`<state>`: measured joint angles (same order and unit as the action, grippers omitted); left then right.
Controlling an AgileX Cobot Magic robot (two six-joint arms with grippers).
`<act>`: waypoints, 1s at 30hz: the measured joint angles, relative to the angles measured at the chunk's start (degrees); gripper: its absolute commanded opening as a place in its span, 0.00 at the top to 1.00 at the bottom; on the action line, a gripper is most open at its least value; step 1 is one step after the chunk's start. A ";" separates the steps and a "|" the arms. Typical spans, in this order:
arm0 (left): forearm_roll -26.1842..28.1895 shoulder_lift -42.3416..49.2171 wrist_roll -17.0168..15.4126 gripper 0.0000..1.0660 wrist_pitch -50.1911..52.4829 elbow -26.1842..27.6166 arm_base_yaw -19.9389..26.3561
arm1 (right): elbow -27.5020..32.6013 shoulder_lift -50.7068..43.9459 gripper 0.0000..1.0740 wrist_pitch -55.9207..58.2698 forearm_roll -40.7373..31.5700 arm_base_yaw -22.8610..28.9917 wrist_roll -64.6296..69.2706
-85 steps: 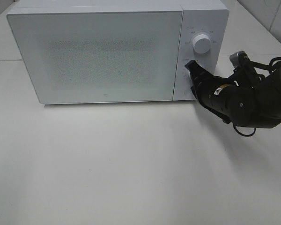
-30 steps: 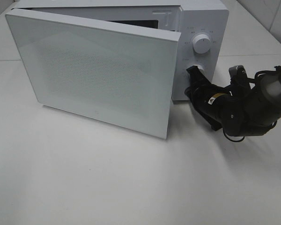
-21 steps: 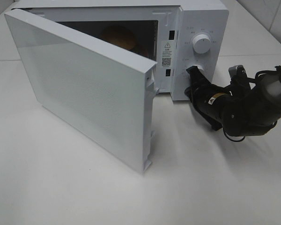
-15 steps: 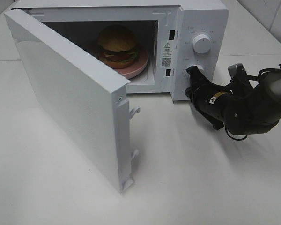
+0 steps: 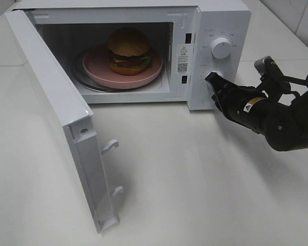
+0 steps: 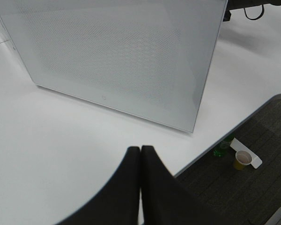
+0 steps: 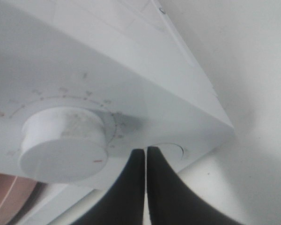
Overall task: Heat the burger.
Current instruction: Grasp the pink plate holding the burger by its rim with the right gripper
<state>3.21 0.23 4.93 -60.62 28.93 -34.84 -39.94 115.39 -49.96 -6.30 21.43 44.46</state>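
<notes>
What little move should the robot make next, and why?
Probably the right hand should ease back from the microwave. Its shut fingertips sit at the round button under the dial, and the door stands wide open, showing the burger on the pink plate inside, so the pushing looks finished.

Looks like a robotics lab or office test room to me, not a real kitchen. The microwave (image 5: pixel 231 25) sits on a big plain white table (image 5: pixel 195 179) with a black robot arm (image 5: pixel 277 118) beside it. Past the table edge there's grey office carpet (image 6: pixel 257 201) with a paper cup (image 6: pixel 242 159) and a green bottle (image 6: pixel 222 149) on it.
</notes>
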 measured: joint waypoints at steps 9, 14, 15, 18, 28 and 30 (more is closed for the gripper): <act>0.00 0.00 0.00 1.00 0.00 0.00 0.00 | 1.95 -2.29 0.96 1.95 4.07 0.00 -23.09; 0.00 0.00 0.00 1.00 0.00 0.00 0.00 | 1.95 -4.18 0.96 7.10 6.30 0.00 -32.60; 0.00 0.00 0.00 1.00 0.00 0.00 0.00 | 1.95 -4.18 0.96 7.10 6.30 0.00 -32.60; 0.00 0.00 0.00 1.00 0.00 0.00 0.00 | 2.01 -6.59 0.96 14.55 6.30 0.00 -37.87; 0.00 0.00 0.00 1.00 0.00 0.00 0.00 | -2.86 -13.58 0.95 43.49 15.47 0.00 -39.65; 0.00 0.00 0.00 1.00 0.00 0.00 0.00 | -7.62 -15.30 0.95 59.30 16.10 0.00 -39.48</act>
<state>3.21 0.23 4.93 -60.62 28.93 -34.84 -47.56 100.10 9.34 9.80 21.43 4.98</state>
